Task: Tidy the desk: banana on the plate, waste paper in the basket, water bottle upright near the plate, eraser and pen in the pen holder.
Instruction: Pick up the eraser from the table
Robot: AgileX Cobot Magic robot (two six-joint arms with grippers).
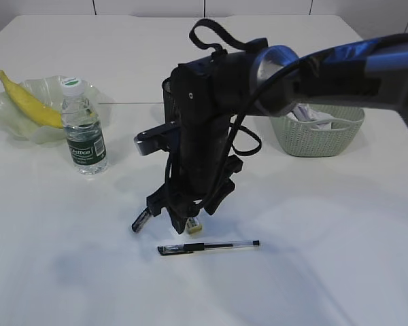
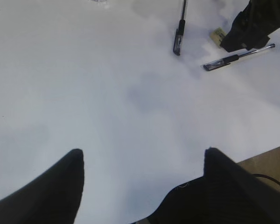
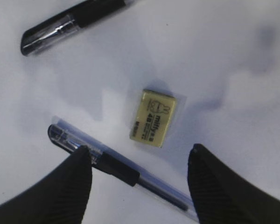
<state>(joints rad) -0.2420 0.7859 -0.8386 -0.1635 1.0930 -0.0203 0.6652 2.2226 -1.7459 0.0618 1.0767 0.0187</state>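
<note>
Over at nine o'clock, the banana [image 1: 28, 102] lies on the plate [image 1: 3, 112] and the bottle [image 1: 83, 128] stands beside it. Mid-table [image 1: 340, 258], the right end effector [image 3: 139, 161] hangs open over the eraser [image 3: 154, 116]; two pens [image 1: 207, 246] wait. At three o'clock, paper [image 1: 311, 114] fills the basket [image 1: 317, 132]. The left end effector [image 2: 142, 163] is open, empty.

Place: robot lab staged as an office desk
Evidence: plain white tabletop [image 1: 340, 224], black two-armed robot rig [image 1: 204, 129], white panelled wall [image 1: 149, 7]

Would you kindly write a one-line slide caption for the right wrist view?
Open right gripper hovers over the pale-yellow eraser, which lies on the white desk between two pens.
</note>
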